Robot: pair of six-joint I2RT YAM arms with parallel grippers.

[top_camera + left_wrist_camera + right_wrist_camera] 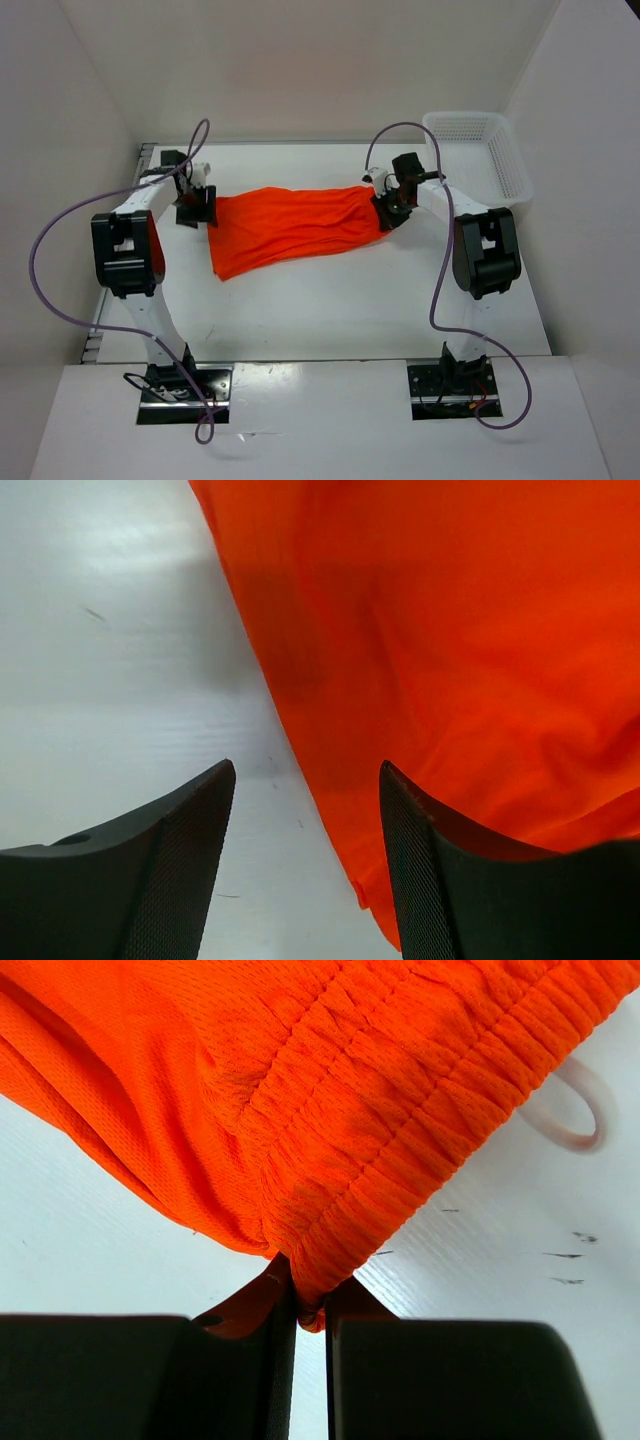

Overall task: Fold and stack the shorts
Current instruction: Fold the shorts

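Where the flat white tabletop (350, 300) lies between the two arms, the bright orange soft fabric shorts (290, 228) are stretched out lengthwise, with one end at each gripper. The left gripper (198, 212) sits at the left end with its jaws standing wide and gripping nothing. In its wrist view the two black mesh-faced fingers (170, 870) are well apart, with bare table showing between them. The edge of the cloth runs down the frame and passes behind one finger.

The right gripper (389, 214) is at the right end, its jaws nearly together and pinching a fold of the gathered elastic waistband (400, 1130). The fabric bunches and fans out from the pinch. A loop of white drawstring (575, 1110) lies on the table just beside the waistband, apart from the fingers.

A white mesh plastic basket (512, 170) stands at the far right corner of the table, beyond the right arm and well apart from the shorts. Thin purple cables (437, 285) arc beside each arm, to the outer sides of the cloth.
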